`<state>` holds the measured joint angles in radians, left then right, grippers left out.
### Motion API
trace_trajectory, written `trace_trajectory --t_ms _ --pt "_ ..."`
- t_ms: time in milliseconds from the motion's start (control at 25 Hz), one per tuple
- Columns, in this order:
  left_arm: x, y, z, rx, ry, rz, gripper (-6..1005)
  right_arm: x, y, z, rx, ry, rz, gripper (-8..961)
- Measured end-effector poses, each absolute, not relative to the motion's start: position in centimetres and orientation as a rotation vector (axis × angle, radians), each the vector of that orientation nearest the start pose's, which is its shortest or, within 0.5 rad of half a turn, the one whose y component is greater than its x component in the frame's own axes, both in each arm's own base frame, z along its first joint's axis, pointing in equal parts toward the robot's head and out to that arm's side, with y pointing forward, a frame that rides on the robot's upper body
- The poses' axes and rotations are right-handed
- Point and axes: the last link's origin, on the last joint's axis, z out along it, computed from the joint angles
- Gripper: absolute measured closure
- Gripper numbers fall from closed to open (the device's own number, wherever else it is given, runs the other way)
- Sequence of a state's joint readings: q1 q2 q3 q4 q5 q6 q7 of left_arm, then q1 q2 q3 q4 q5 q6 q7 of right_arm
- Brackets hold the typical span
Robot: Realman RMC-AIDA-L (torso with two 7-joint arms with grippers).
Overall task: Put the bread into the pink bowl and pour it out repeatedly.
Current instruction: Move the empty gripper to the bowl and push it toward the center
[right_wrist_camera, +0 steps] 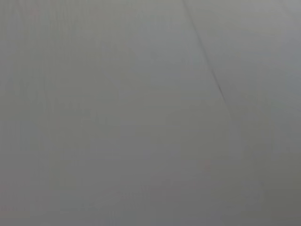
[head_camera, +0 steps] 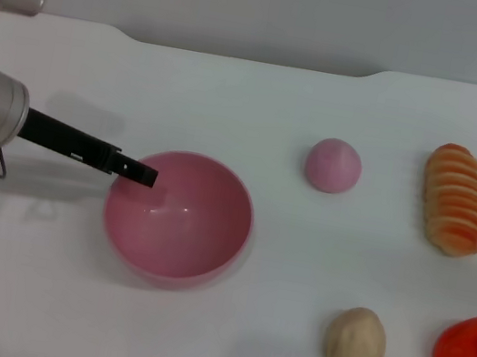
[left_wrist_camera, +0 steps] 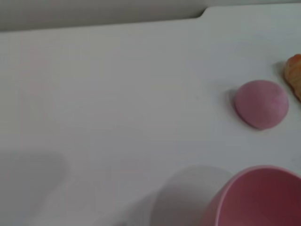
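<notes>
Bread (head_camera: 455,200) lies on the counter (head_camera: 235,95) at my far right, an orange-and-cream ridged loaf resting lengthwise, well apart from the pink bowl (head_camera: 178,214), which sits upright and empty toward my left. Between them stands a small solid pink dome (head_camera: 333,166); nearer me are a round beige lump (head_camera: 355,340) and, at the right edge, a red-orange blob (head_camera: 470,356). My left claw (head_camera: 136,171) reaches in from the left and sits right at the bowl's far-left rim, dark fingertip over the edge; I cannot tell whether the fingers are pressed together on the rim or merely resting there. My left wrist view shows only the bowl's rim, the dome and a sliver of the loaf. My right claw is out of sight in the head view, and its wrist camera sees nothing but a blank grey surface, so I take that arm to be parked. As I judge it, the bowl has been emptied and the loaf needs to go back in. To do that well I should keep the bowl steady and level, and bring the loaf over the dome rather than through it, setting it down in the bowl's middle.
</notes>
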<state>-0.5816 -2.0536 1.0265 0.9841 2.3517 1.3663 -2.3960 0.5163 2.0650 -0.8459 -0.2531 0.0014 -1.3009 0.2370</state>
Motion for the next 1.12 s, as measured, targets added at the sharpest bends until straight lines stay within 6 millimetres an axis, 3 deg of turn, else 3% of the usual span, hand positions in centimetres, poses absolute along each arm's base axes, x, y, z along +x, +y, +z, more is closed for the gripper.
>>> trace_trajectory --t_ms 1120 --pt "-25.8 36.9 -0.2 -2.430 -1.440 -0.031 200 33.7 35.6 13.5 -0.927 0.381 0.898 326"
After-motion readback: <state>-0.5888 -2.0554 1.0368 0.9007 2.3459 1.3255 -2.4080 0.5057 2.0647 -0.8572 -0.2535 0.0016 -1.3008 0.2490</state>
